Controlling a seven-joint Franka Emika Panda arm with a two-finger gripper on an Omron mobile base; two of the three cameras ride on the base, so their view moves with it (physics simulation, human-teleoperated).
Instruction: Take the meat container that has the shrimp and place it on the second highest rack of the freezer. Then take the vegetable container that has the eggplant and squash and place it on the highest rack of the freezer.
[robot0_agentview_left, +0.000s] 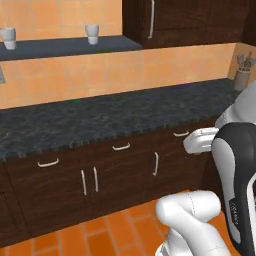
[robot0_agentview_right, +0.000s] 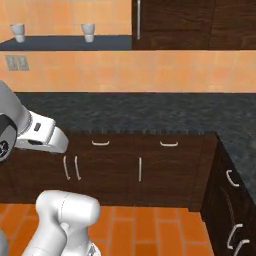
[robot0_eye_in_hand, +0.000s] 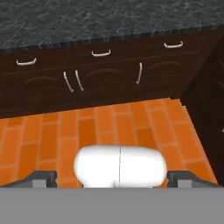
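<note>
A big white arm (robot0_agentview_left: 235, 165) with smooth, round parts is seen. A shiny black band is wrapped around one fat part, and a small grey mark is printed on it. A round white elbow (robot0_agentview_right: 70, 212) is seen low down. The gripper (robot0_eye_in_hand: 112, 179) has two small grey fingertips (robot0_eye_in_hand: 41, 178), spread far apart.

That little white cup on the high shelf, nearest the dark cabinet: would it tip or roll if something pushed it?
The white cup stands upright on the dark shelf, so a low push would probably slide it. It looks taller than wide, so a push near its rim might tip it. Once on its side, its round wall would likely let it roll.
</note>
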